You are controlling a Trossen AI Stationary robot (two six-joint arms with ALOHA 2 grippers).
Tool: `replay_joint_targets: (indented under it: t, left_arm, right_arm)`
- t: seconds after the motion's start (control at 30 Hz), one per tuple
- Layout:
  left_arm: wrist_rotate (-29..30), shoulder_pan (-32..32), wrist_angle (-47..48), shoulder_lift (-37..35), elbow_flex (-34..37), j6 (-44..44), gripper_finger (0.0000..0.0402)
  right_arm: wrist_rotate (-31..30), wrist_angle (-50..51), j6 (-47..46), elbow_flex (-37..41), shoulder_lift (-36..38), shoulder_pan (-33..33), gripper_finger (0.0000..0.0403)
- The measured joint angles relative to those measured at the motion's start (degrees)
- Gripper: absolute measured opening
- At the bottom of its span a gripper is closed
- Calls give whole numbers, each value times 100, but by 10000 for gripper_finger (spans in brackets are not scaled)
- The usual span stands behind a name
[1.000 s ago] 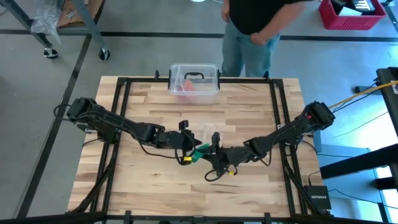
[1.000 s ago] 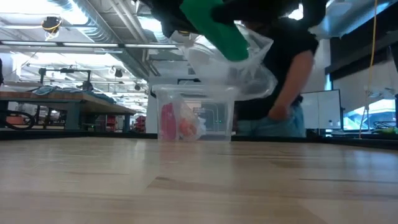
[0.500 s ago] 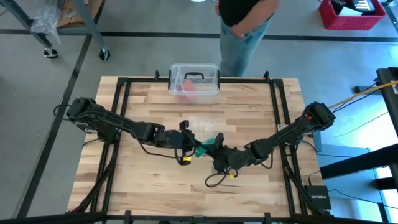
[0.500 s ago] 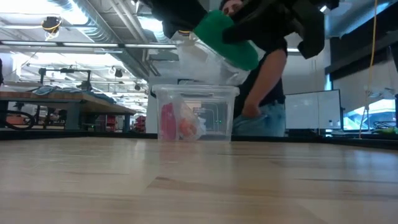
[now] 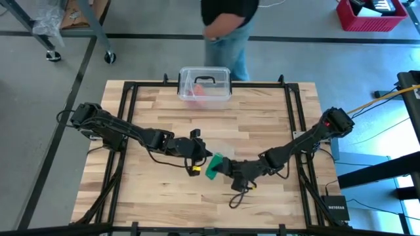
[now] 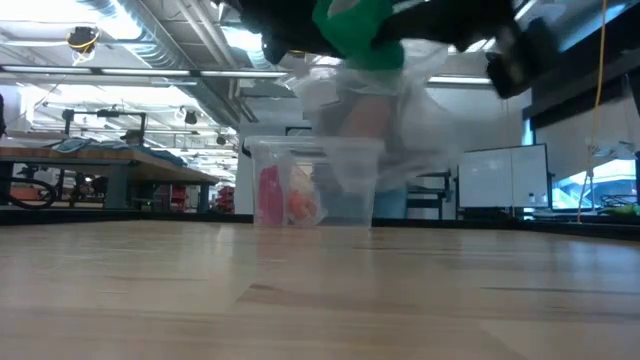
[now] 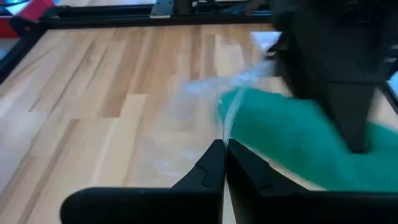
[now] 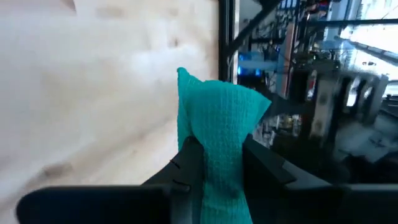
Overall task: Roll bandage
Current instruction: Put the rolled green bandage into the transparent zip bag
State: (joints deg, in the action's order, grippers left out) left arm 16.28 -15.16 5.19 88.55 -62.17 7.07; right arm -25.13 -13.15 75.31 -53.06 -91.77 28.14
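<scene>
Bandage (image 8: pixel 214 124) pinched by right gripper (image 8: pixel 216 163) above wooden table (image 5: pixel 262 118); left gripper (image 7: pixel 224 163) pressed together.

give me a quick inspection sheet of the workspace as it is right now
surface: wooden table inside a black frame, bare around the arms
job's things: green bandage held up off the table, its end coming out of a thin clear wrapper
clutter: clear plastic box with a black handle at the far edge, red and pink items inside
grippers: right gripper holding the bandage; left gripper shut on the wrapper's edge, both near the table's middle
cables: loose cable trailing from the right arm; yellow cable off the table on the right
surroundings: a person standing beyond the far edge; red bin on the floor
</scene>
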Motion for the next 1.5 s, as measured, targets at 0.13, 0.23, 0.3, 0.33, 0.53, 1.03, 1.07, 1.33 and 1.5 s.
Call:
replay_joint_targets:
  t: [0.13, 0.23, 0.3, 0.33, 0.53, 1.03, 1.07, 1.33, 1.5]
  left_arm:
    - [-352, -18, -1, 0, 0, 46, 1]
    - [-783, -23, 62, 0, -28, 145, 1]
    - [-944, -39, 129, 0, -70, 225, 1]
    - [-947, -48, 166, 0, -96, 259, 1]
    - [-921, -122, 156, -15, -224, 194, 1]
    - [-221, -138, 139, 13, -330, 302, 1]
    - [-210, -114, 143, 13, -330, 307, 1]
    - [183, -74, 474, 13, -348, 5, 1]
    - [180, 4, 487, 11, -350, -154, 9]
  right_arm:
    - [-189, 176, 48, 0, 0, -15, 89]
    - [-406, 473, -374, 0, 0, -77, 89]
    - [-724, 485, -605, 0, 0, -96, 89]
    - [-926, 481, -656, 0, 0, -92, 89]
    - [-1598, 178, -1826, 7, -2, -58, 77]
    - [-1207, 1118, -5786, -9, 11, -477, 74]
    - [-1196, 1114, -6000, -9, 11, -526, 74]
    - [-950, 1180, -6218, 4, 7, -576, 74]
    - [-864, 1183, -6288, 8, 2, -577, 74]
